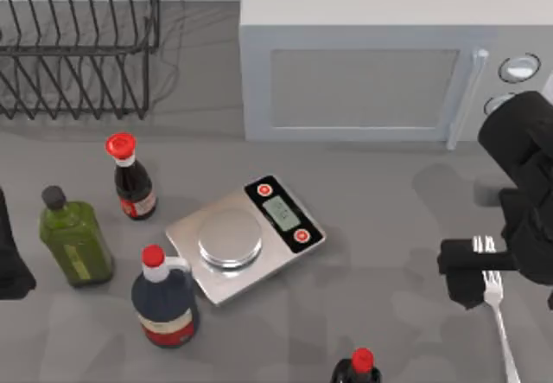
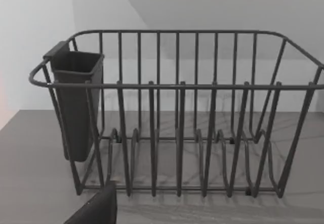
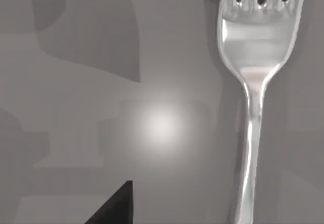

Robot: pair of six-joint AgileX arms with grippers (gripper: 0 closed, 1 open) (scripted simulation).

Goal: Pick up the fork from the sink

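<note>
The fork (image 1: 498, 318) is slim, pale silver metal and lies flat on the grey counter near the front right, tines pointing toward the microwave. Up close, the fork (image 3: 253, 82) shows its tines, neck and handle. My right gripper (image 1: 492, 266) hovers over the tine end, open, with one black finger (image 1: 462, 272) left of the fork and apart from it. A dark fingertip (image 3: 114, 206) stands off to the side of the handle. No sink is in view. My left gripper (image 1: 9, 262) is parked at the left edge.
A kitchen scale (image 1: 244, 236) sits mid-counter, with a green bottle (image 1: 75, 236) and red-capped bottles (image 1: 132, 180) (image 1: 164, 301) (image 1: 359, 367) around it. The microwave (image 1: 389, 63) stands at the back right. A wire dish rack (image 1: 78, 46) (image 2: 177, 118) stands at the back left.
</note>
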